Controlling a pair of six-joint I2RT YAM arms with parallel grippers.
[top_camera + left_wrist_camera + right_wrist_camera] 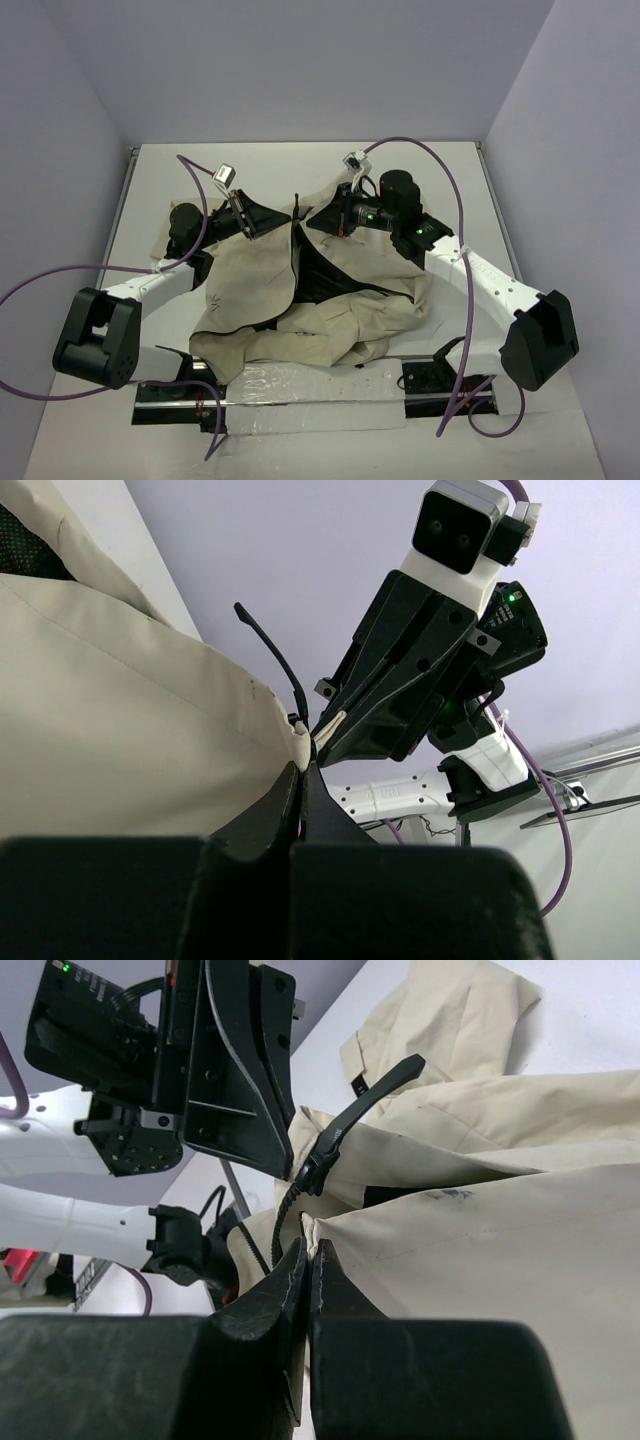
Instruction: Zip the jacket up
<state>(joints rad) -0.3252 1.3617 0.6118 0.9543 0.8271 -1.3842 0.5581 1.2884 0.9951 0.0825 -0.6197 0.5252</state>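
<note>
The beige jacket [300, 300] lies crumpled mid-table, its front open and the black lining [325, 275] showing. My left gripper [283, 222] is shut on the top corner of the left front panel [120, 710]. My right gripper [316, 222] is shut on the top corner of the right front panel [480, 1260]. Both corners are lifted and held close together at the jacket's far end. The black zipper slider [318, 1163] with its long pull tab [385, 1078] sits between the two grippers, and the tab sticks up in the left wrist view [272, 652].
A clear plastic sheet [300, 385] covers the near table edge between the arm bases. Purple cables [455, 215] loop over both arms. White walls close in the table on three sides.
</note>
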